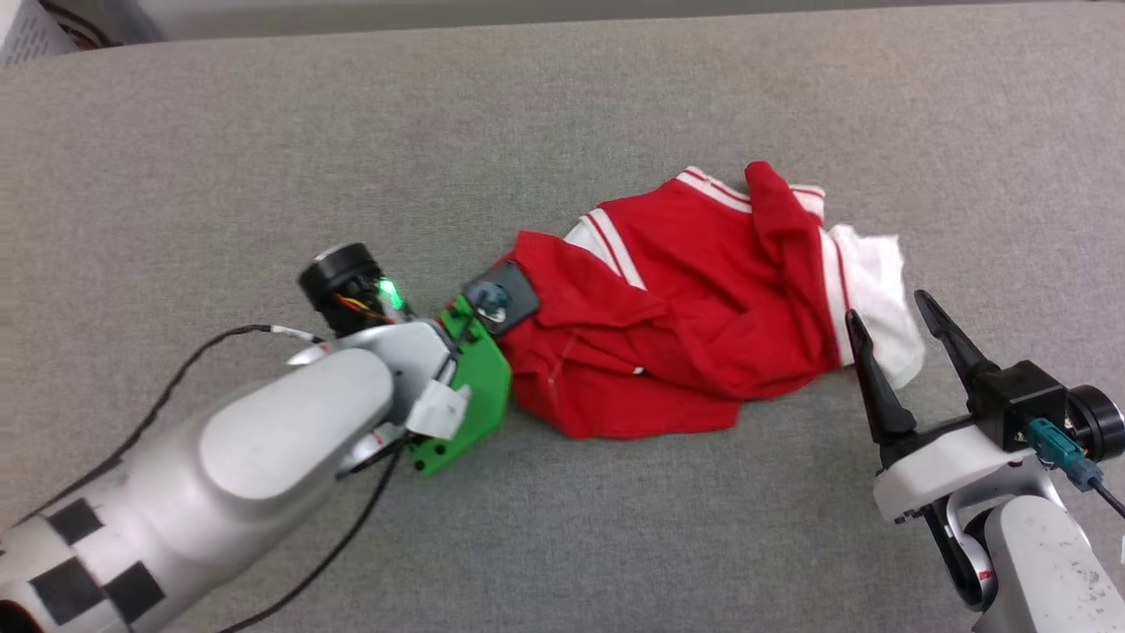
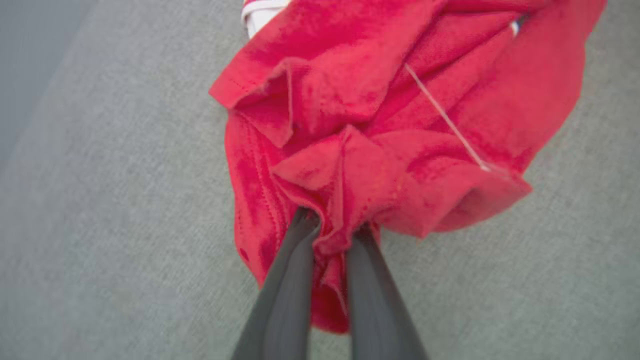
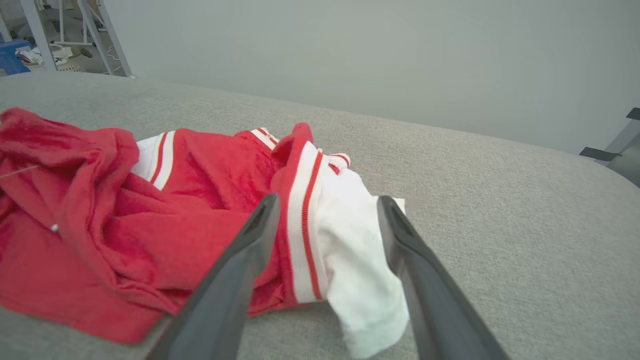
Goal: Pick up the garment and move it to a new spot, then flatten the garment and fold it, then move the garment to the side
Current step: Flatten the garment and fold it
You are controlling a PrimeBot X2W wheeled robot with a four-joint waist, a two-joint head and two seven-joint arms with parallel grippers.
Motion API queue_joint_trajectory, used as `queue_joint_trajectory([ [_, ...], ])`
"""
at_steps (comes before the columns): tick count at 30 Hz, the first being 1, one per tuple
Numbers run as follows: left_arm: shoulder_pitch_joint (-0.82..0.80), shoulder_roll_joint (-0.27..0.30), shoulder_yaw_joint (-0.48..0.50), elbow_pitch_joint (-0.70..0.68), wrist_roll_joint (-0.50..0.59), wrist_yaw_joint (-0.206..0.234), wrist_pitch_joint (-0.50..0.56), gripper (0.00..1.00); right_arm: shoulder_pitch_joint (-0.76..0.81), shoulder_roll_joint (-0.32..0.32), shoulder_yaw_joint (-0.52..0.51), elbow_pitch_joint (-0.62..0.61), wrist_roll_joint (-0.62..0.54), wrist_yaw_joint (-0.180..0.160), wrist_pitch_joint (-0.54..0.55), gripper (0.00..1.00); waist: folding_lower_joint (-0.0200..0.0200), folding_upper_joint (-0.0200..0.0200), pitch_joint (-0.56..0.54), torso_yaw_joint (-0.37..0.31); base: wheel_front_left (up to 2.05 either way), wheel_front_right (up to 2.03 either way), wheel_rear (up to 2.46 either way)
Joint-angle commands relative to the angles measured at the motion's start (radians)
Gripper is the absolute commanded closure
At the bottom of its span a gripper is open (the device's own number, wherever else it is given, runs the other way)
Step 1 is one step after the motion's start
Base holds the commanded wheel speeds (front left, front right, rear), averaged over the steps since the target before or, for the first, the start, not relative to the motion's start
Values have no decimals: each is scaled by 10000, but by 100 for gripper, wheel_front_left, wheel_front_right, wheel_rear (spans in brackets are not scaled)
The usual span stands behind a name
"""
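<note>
- Across the grey tabletop point(image 1: 562, 132), a little right of centre in the head view, the garment point(image 1: 685, 334) lies in a crumpled heap. Its red body is bunched up, and a white sleeve point(image 1: 870, 264) spills out at the right end.
- At the heap's left end, the left gripper point(image 2: 334, 230) has its fingers drawn almost together, with a fold of red cloth near a stitched edge pinched between them. The cloth around the pinch looks to be coming up off the tabletop, so I judge the grasp made and the lift already begun.
- At the other end, the right gripper point(image 1: 888, 308) has its fingers spread wide with nothing in them. It is poised just beside the white sleeve.
- The step in hand looks like the first one, picking the garment up.
- The next move calls for raising the left arm further, high enough for the thin fabric to clear the tabletop. Held at a single point it will likely hang and drag, so closing the right fingers on the sleeve would probably help carry it.
- The left wrist view gives the pinch itself close up, along with a pale loose thread point(image 2: 445, 120) across the red. The head view looks onto the back of that wrist and its green plate point(image 1: 466, 396), so it cannot settle the grip.
- The right wrist view, low and from the side, shows the striped trim point(image 3: 305, 220) and how the heap stands up. The head view shows the two arms at opposite ends.
</note>
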Motion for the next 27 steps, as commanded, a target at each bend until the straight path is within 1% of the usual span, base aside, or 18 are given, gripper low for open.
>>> queue_joint_trajectory([
  [1, -91, 376, 147, 48, -177, -15, -211, 100, 161, 11, -64, 2, -27, -6, -71, 0, 0, 0, -467, 408, 0, 0, 0],
  [4, 74, 985, 411, -65, -349, 144, -498, 100, 314, 22, -92, -14, -24, -6, -73, 0, 0, 0, -608, 510, 0, 0, 0],
  [7, 433, 1586, 670, -247, -630, 436, -736, 100, 399, 2, -86, -19, 6, -6, -73, 0, 0, 0, -674, 553, 0, 0, 0],
  [11, 1172, 2101, 810, -278, -1022, 827, -1004, 100, 465, -53, -122, -5, 40, -6, -34, 0, 0, 0, -687, 564, 0, 0, 0],
  [15, 2140, 2183, 850, -24, -1608, 1098, -1331, 100, 491, -109, -169, 14, 39, -6, 75, 0, 0, 0, -648, 533, 0, 0, 0],
  [20, 3024, 1752, 885, 467, -2147, 1275, -1867, 100, 478, -208, -196, 24, 100, -6, 237, 0, 0, 0, -720, 584, 0, 0, 0],
  [21, 3124, 1622, 953, 590, -2193, 1370, -2096, 58, 462, -237, -208, 11, 122, -6, 265, 0, 0, 0, -774, 618, 0, 0, 0],
  [22, 3197, 1512, 1027, 679, -2221, 1475, -2311, 0, 447, -272, -222, 0, 138, -6, 279, 0, 0, 0, -835, 649, 0, 0, 0],
  [26, 3453, 1181, 1402, 908, -2254, 1901, -3419, 0, 334, -514, -344, -107, 213, -6, 318, 0, 0, 0, -1168, 811, 0, 0, 0],
  [27, 3506, 1131, 1554, 873, -2222, 2071, -3837, 0, 278, -603, -408, -166, 247, -6, 334, 0, 0, 0, -1263, 861, 0, 0, 0],
])
